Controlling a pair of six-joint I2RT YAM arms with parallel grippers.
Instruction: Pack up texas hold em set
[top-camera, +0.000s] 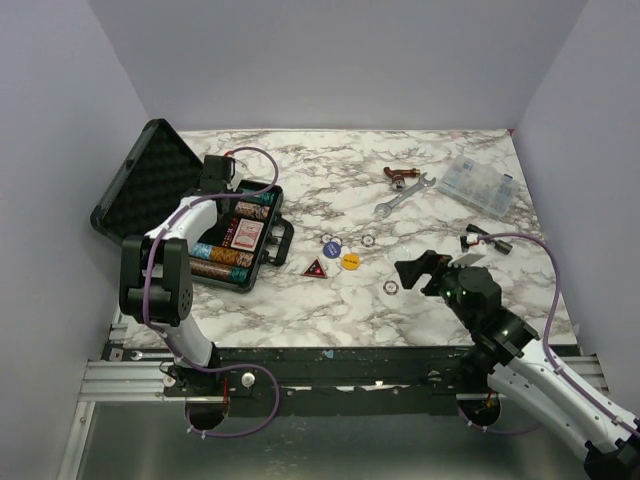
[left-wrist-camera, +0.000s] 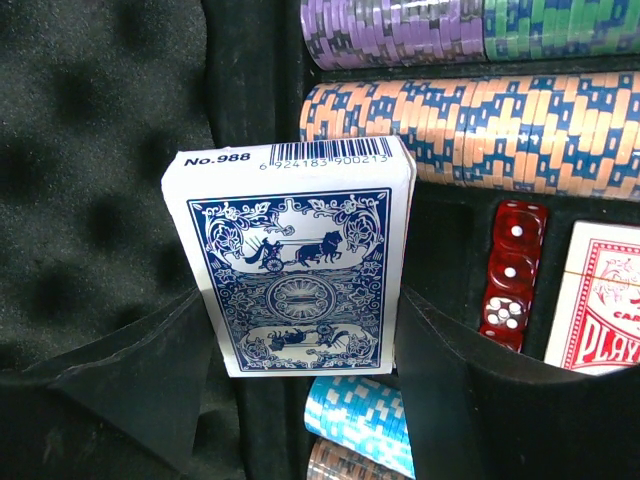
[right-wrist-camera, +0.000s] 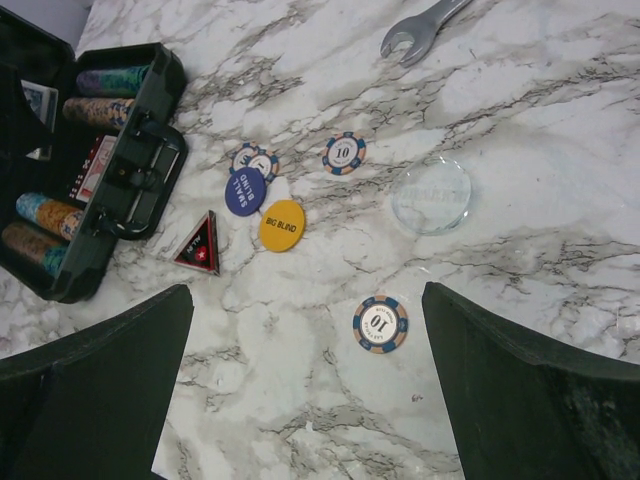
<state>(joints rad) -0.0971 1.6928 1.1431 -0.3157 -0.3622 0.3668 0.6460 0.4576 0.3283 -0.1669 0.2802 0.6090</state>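
The black briefcase (top-camera: 150, 190) lies open at the left, its foam lid tilted back. My left gripper (left-wrist-camera: 300, 310) is shut on the blue card deck (left-wrist-camera: 295, 250), holding it above the case's black lining. Below are rows of chips (left-wrist-camera: 470, 130), red dice (left-wrist-camera: 510, 275) and the red deck (left-wrist-camera: 605, 300). My right gripper (right-wrist-camera: 305, 300) hangs open over the marble. A loose chip (right-wrist-camera: 380, 323) lies on the table between its fingers. Further off lie another chip (right-wrist-camera: 344, 153), a blue disc (right-wrist-camera: 245, 190), a yellow disc (right-wrist-camera: 281, 225) and a triangular disc (right-wrist-camera: 199, 245).
A silver wrench (top-camera: 403, 196) and a small red-brown object (top-camera: 400, 175) lie at the back middle. A clear plastic compartment box (top-camera: 480, 183) stands at the back right. A clear round disc (right-wrist-camera: 431, 197) rests near the loose chips. Grey walls close in three sides.
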